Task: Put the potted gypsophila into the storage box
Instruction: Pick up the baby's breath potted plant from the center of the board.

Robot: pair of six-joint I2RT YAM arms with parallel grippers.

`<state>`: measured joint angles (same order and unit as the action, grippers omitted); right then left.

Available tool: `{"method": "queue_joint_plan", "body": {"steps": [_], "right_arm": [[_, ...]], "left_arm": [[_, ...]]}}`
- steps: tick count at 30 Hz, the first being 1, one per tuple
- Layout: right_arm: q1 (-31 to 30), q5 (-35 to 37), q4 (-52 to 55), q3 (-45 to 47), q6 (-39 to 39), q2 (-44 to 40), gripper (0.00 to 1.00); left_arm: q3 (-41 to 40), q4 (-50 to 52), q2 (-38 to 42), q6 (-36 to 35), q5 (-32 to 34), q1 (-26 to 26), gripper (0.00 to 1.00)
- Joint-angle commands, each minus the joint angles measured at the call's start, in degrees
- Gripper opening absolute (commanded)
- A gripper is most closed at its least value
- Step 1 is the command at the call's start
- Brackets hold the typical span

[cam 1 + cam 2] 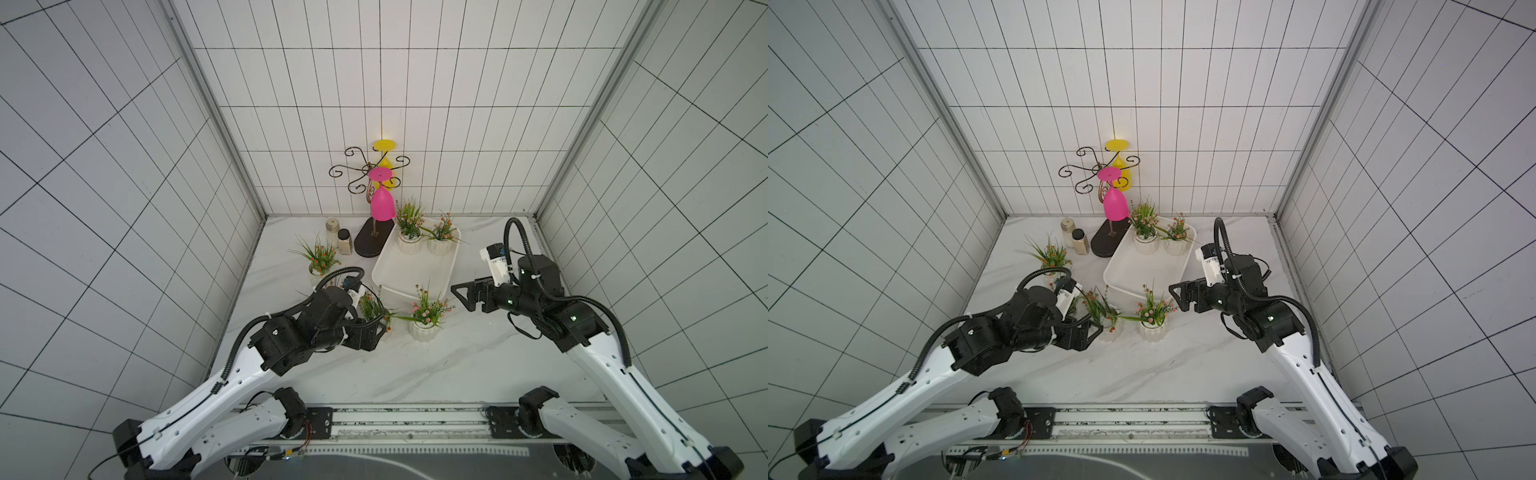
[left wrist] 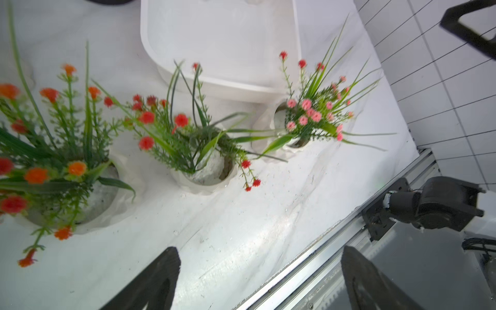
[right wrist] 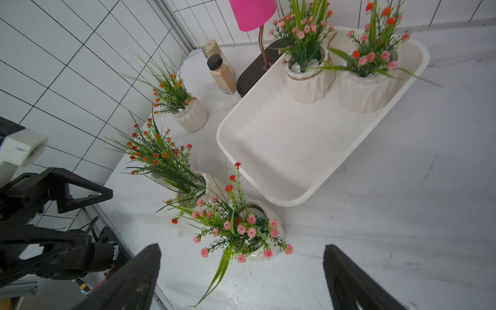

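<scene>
**Top views.** In both top views, two potted gypsophila (image 1: pixel 409 243) already stand at the 12 o'clock end of the storage box (image 1: pixel 415 270). The rest wait outside it on the marble table (image 1: pixel 457 374). The left gripper (image 1: pixel 1092 330), jaws spread and empty, sits at 9 o'clock of a red-flowered pot (image 1: pixel 1112 332). The right gripper (image 1: pixel 461 297), likewise spread and holding nothing, hovers just beside the box's 5 o'clock corner, at 1 o'clock of a pink-flowered pot (image 1: pixel 423 331). Those two pots stand close with their long leaves crossing, so lifting one may drag or tip its neighbour. A careless swing of the right gripper could also shove the box. The left arm (image 1: pixel 291 328) covers part of the red-flowered pot and whatever lies beneath it.

**Left wrist.** Both fingers (image 2: pixel 158 279) stand wide apart with only bare table between them. An orange-flowered pot (image 2: pixel 88 198), the red-flowered one and the pink-flowered one line up ahead, the orange-flowered one blurred. Closing on foliage rather than a ribbed pot wall would likely slip. The frame cuts off the fingers' lower parts.

**Right wrist.** The pink-flowered pot lies nearest the open fingers (image 3: pixel 134 279). The box has room at its near end, though drooping leaves of the gypsophila inside could snag an incoming plant. Whether any leaf touches a finger cannot be told.
</scene>
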<state>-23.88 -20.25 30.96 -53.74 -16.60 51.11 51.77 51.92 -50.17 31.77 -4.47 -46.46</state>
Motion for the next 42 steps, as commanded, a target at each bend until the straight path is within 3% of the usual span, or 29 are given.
{"method": "queue_joint_plan", "body": {"steps": [1, 12, 25, 33, 42], "right_arm": [[0.6, -1.6, 2.6, 4.4, -2.7, -2.5, 0.97], [3.0, -3.2, 2.8, 6.4, -1.3, -3.0, 0.99], [7.8, -5.8, 1.9, 7.2, -0.2, -2.5, 0.99], [8.6, -7.2, 1.0, 7.1, 0.2, -1.8, 0.99], [9.2, -7.7, 1.0, 7.4, 0.3, -2.0, 0.99]], "left_arm": [[-3.0, 0.5, -0.4, 3.7, -0.3, -0.2, 0.97], [-8.9, -11.5, -5.9, -0.3, 4.1, -0.5, 0.97], [-8.3, -16.8, -14.8, -8.4, 7.0, -0.5, 0.97], [-7.4, -19.4, -20.8, -8.4, 8.6, -0.5, 0.97], [-8.7, -25.1, -22.2, -8.3, 10.9, -0.5, 0.97]]}}
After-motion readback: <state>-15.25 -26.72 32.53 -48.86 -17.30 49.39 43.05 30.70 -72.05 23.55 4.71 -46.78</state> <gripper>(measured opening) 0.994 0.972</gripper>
